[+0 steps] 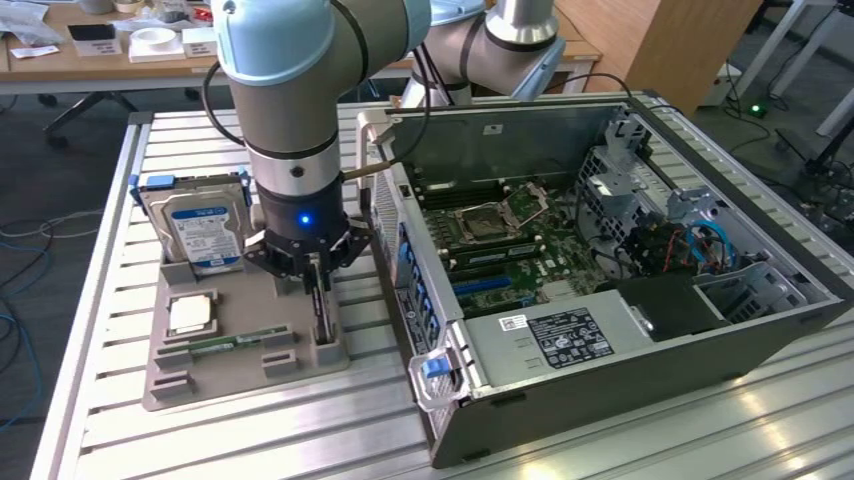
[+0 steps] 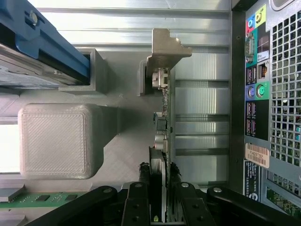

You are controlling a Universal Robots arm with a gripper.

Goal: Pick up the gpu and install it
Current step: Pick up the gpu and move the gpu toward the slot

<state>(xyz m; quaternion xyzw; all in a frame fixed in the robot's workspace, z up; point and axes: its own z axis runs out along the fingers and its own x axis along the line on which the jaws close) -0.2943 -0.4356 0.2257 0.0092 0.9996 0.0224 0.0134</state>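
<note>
The gpu (image 1: 322, 325) stands on edge in a slot of the grey holder tray (image 1: 214, 385), thin and dark. In the wrist view the gpu (image 2: 162, 122) runs away from me, its silver bracket (image 2: 164, 52) at the far end resting in the tray's notch. My gripper (image 1: 315, 275) hangs straight over the card. My gripper (image 2: 160, 178) has one black finger (image 2: 144, 176) on each side of the card's near end, pressed against its faces. The card still sits in its slot.
On the same tray stand a silver hard drive (image 1: 200, 230) with a blue-white label, a processor (image 1: 191, 315) and a narrow green memory stick (image 1: 227, 343). The open computer case (image 1: 601, 330) lies just to the exterior view's right, motherboard (image 1: 514, 250) exposed, its rear port panel (image 2: 256, 94) near the card.
</note>
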